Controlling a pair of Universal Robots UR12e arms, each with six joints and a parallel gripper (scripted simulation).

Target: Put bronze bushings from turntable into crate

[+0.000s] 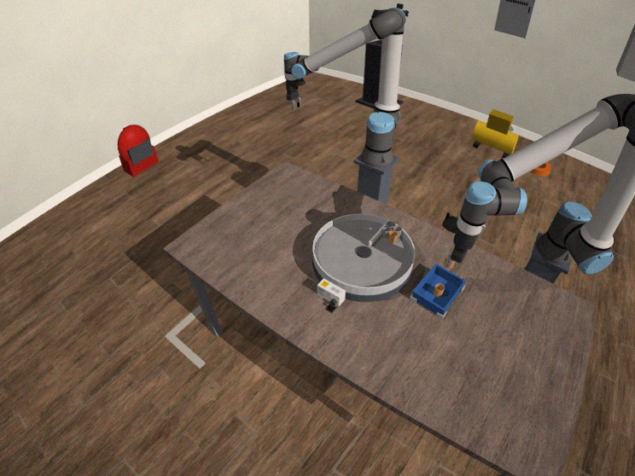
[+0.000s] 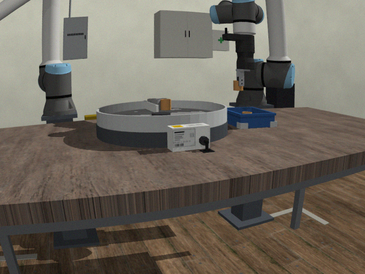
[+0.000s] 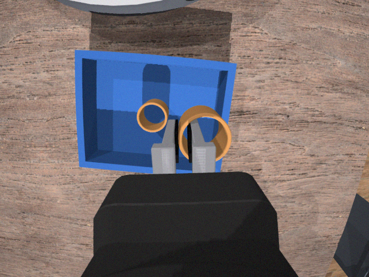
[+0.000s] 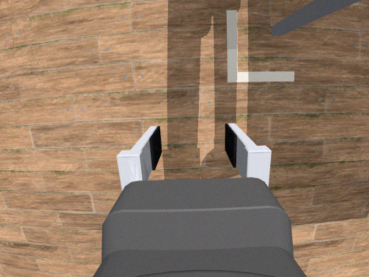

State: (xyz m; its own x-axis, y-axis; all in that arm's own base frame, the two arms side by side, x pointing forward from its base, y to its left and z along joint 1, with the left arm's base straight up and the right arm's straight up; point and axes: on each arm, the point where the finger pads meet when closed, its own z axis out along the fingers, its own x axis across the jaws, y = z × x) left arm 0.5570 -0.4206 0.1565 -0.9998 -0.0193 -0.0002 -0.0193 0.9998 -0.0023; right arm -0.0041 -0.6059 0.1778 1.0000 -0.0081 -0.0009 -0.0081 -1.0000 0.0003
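Over the crate [image 1: 428,302] [image 2: 250,121] [image 3: 78,104] now, and a bronze bushing [image 1: 451,264] [image 2: 237,85] [image 3: 227,134] is being held up by the left gripper [image 1: 450,260] [image 2: 240,81] [image 3: 183,132]! The fingers are closed to a narrow gap — the bushing's wall is pinched between them, one finger inside the ring, one outside.

Below, another bronze bushing [image 1: 439,289] [image 2: 247,112] [image 3: 152,130] is seen standing in the crate, apart from the crate's walls. The crate is set level between its visible corner guides [image 1: 440,315] [image 2: 242,125], on the stretch of bench [image 1: 486,358] [image 2: 117,171] [image 3: 297,119] between the turntable [image 1: 328,256] [image 2: 135,122] [image 3: 128,9] and the top view's right-hand corner.

And on the turntable, one more bronze bushing [image 1: 393,236] [image 2: 165,104] is found upright, clustered with steel bushings [image 1: 390,225] on the side toward the bench's long edge by the arms; the steel ones are too small and overlapped to be counted. A white labelled box [image 1: 331,293] [image 2: 184,138] is placed just beside the turntable, toward the opposite long edge.

Off past the bench's far corner in the top view, the right gripper [image 1: 295,103] [image 4: 193,138] is held above the floor — fingers spread wide, nothing gripped.
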